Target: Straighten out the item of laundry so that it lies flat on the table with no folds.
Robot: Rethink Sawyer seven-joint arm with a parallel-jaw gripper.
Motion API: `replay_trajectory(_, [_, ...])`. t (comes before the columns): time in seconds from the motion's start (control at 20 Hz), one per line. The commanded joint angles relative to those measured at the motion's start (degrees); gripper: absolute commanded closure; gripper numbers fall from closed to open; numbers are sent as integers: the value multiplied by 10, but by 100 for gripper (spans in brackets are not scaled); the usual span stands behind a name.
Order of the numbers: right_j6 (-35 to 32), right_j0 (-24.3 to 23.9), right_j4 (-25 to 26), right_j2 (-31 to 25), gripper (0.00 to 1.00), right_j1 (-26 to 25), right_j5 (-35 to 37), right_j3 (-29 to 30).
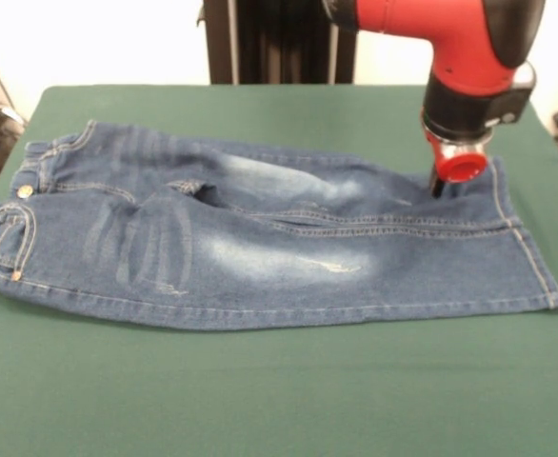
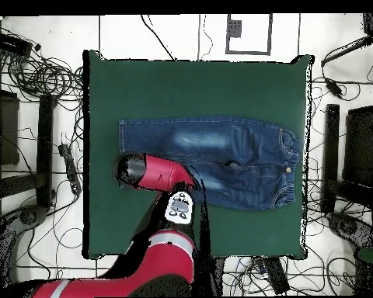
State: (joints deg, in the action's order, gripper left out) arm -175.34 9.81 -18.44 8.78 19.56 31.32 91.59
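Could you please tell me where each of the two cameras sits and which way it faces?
Front view: sits across the table, somewhat above it and looking down at a slant, facing the jeans lengthwise; the red arm comes down from above, its gripper at the leg hems.
Overhead view: sits above, looking straight down on the table; the arm reaches up from the bottom edge, hiding the gripper.
Shared: both show the jeans, but turned half round: waistband left in front, right overhead.

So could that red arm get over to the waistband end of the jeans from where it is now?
Probably yes. The gripper sits at the leg-hem end of the jeans; the waistband lies at the opposite end, with only flat denim and bare table between. Whether its reach stretches that far is unclear.
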Motion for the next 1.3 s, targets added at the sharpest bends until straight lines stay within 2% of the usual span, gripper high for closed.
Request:
replay_trajectory(0.05, [-118, 32, -68, -63, 100, 46, -3, 65])
replay_trajectory(0.5, [-97, 36, -93, -55, 100, 90, 20, 92])
replay_trajectory(0.65, [-86, 33, -90, -50, 100, 86, 21, 89])
replay_trajectory(0.85, [-52, 9, -75, -55, 100, 47, -16, 72])
replay_trajectory(1.1, [-37, 0, -56, -44, 100, -22, -47, 16])
replay_trajectory(1.3, [-34, -2, -52, -36, 100, -51, -50, -12])
